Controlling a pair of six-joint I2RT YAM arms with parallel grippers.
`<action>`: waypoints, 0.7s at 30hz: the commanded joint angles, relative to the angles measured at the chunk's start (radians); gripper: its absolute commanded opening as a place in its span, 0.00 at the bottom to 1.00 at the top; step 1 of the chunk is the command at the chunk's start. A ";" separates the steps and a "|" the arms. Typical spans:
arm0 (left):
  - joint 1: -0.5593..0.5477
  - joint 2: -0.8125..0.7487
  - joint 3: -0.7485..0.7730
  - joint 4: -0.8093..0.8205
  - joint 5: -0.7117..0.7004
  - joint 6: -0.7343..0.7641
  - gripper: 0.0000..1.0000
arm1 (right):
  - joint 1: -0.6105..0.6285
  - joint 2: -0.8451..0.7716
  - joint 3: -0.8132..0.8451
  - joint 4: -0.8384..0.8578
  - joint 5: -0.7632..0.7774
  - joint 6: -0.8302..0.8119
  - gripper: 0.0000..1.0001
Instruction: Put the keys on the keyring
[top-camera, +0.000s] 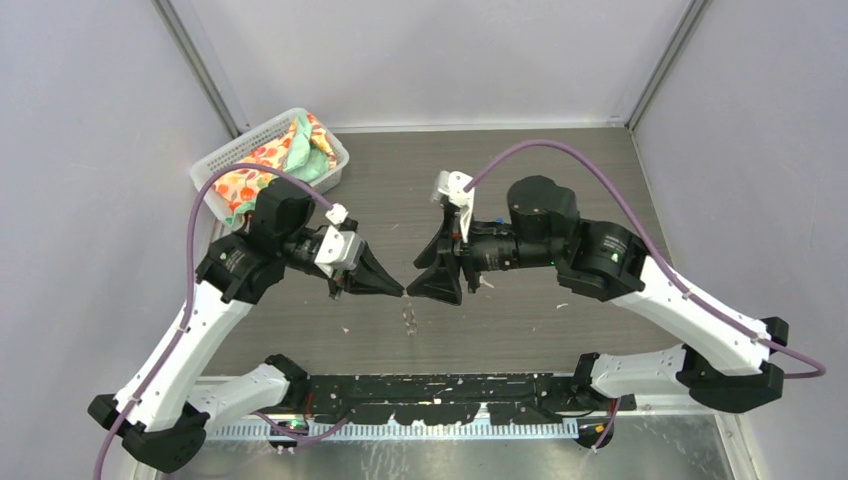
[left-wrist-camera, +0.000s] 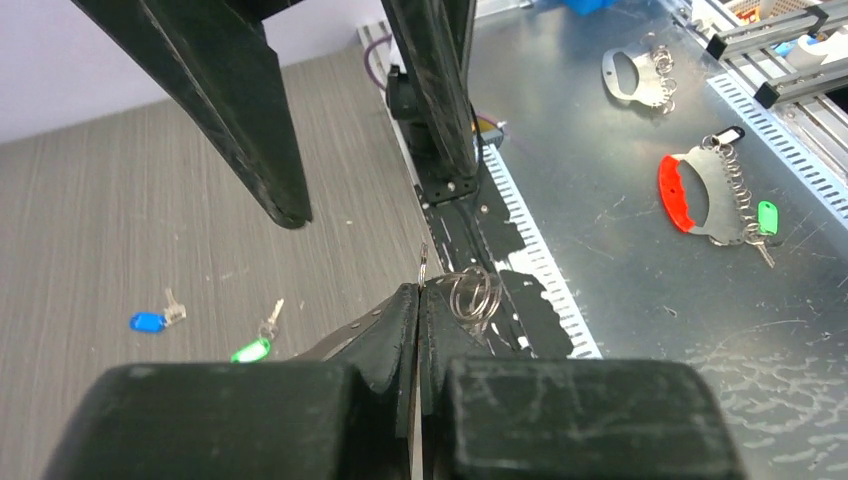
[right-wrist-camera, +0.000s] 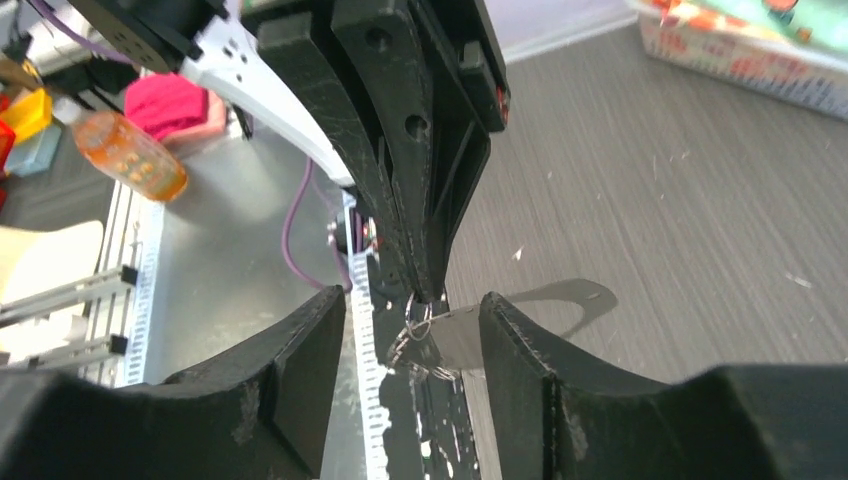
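Left gripper (left-wrist-camera: 419, 292): clamped on keyring (left-wrist-camera: 473, 293), centre frame. Right gripper (right-wrist-camera: 412, 300): spread wide, empty. Blue key (left-wrist-camera: 152, 320), green key (left-wrist-camera: 256, 345): lower left, on table (left-wrist-camera: 120, 200). We fear the ring twisting out of this thin pinch.

Seen from above, the keys (top-camera: 410, 320) are mere specks, only the blue readable. The keyring (left-wrist-camera: 473, 296) sits partly hidden behind the pinched left gripper (left-wrist-camera: 420, 293). The basket (right-wrist-camera: 745, 62) is cropped by the frame's edge.

A white basket (top-camera: 222, 162) of patterned cloth (top-camera: 272, 155) sits at the worktop's (top-camera: 560, 170) far left corner. Past its near edge lie an orange bottle (right-wrist-camera: 125, 150), a pink bundle (right-wrist-camera: 172, 102), a metal plate (left-wrist-camera: 646, 86) and a red-edged plate (left-wrist-camera: 705, 195), both with chains.
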 joint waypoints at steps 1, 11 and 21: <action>-0.004 0.015 0.065 -0.156 -0.047 0.072 0.00 | 0.004 0.048 0.072 -0.158 -0.028 -0.050 0.55; -0.005 0.045 0.088 -0.207 -0.050 0.075 0.00 | 0.005 0.114 0.135 -0.226 -0.018 -0.091 0.43; -0.005 0.060 0.087 -0.129 -0.057 -0.019 0.00 | 0.020 0.177 0.179 -0.264 -0.038 -0.108 0.40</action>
